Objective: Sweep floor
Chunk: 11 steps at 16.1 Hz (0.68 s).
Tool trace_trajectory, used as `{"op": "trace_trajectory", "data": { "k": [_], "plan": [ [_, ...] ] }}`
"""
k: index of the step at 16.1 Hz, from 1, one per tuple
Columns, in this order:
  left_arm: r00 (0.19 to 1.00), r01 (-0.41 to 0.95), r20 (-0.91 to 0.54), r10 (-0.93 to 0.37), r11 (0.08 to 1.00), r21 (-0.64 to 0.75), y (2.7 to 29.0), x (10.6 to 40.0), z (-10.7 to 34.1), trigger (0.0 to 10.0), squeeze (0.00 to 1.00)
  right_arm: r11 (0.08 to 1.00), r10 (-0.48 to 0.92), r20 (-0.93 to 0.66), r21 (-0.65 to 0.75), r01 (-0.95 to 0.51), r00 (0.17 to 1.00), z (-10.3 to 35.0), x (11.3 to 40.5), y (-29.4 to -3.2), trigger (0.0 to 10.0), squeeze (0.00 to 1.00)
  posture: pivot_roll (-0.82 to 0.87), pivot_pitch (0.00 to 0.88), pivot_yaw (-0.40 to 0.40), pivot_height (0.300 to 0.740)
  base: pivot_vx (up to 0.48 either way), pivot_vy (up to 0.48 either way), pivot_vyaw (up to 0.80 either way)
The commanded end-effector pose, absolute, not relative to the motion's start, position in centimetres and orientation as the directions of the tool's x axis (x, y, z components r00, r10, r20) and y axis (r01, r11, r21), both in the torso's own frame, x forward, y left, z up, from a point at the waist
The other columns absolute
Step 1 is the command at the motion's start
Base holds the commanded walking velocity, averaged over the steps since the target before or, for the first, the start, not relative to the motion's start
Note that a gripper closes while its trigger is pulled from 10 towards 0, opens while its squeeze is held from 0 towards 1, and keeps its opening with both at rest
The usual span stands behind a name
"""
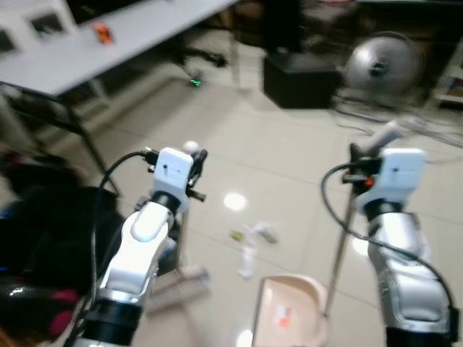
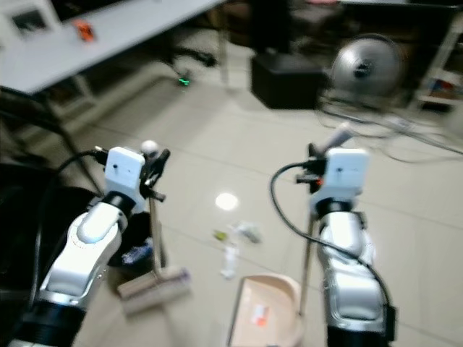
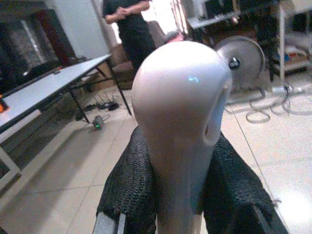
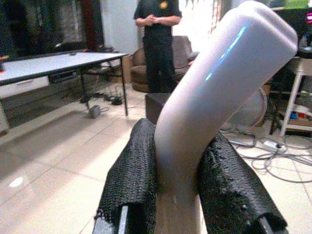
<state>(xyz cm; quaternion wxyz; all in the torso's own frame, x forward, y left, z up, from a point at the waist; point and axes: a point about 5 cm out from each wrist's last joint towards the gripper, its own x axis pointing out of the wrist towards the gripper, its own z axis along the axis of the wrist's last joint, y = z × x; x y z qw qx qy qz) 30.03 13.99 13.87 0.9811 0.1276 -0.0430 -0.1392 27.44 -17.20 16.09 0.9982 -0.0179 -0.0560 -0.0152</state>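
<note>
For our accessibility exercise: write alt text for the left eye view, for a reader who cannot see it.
The left tool grips a broom handle and the right tool a dustpan handle. Scraps of litter lie on the tiled floor between the broom head and the pink dustpan.

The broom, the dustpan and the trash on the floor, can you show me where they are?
broom point(image 2: 154, 283): right eye view, on its brush head resting on the floor.
dustpan point(image 1: 288, 311): left eye view, on the middle of its pink scoop.
trash point(image 1: 248, 256): left eye view, on the pale scrap nearest the dustpan.
</note>
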Motion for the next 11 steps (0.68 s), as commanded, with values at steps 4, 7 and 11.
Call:
{"op": "trace_trajectory", "data": {
  "k": [4,7,11],
  "plan": [
    [0.956,0.253,0.078,-0.283,0.929,0.270,13.7,30.1,14.5,10.0,0.00,0.997,-0.038,0.153,-0.066,0.049,0.988,17.5,27.4,-17.6,10.0,0.00,-0.06,0.000,0.074,0.740,0.000,-0.480,-0.53],
    [0.976,0.190,0.071,-0.208,0.961,0.200,14.7,30.3,14.6,10.0,0.00,0.994,-0.025,0.135,-0.099,0.039,0.991,17.8,27.7,-17.8,10.0,0.00,-0.05,0.002,0.064,0.740,0.000,0.000,0.00],
    [0.979,0.144,0.118,-0.169,0.970,0.194,15.3,30.5,15.3,10.0,0.00,0.996,-0.026,0.137,-0.081,0.037,0.990,18.4,28.1,-17.9,10.0,0.00,-0.05,0.005,0.064,0.740,0.000,0.000,0.00]
  ]
}}
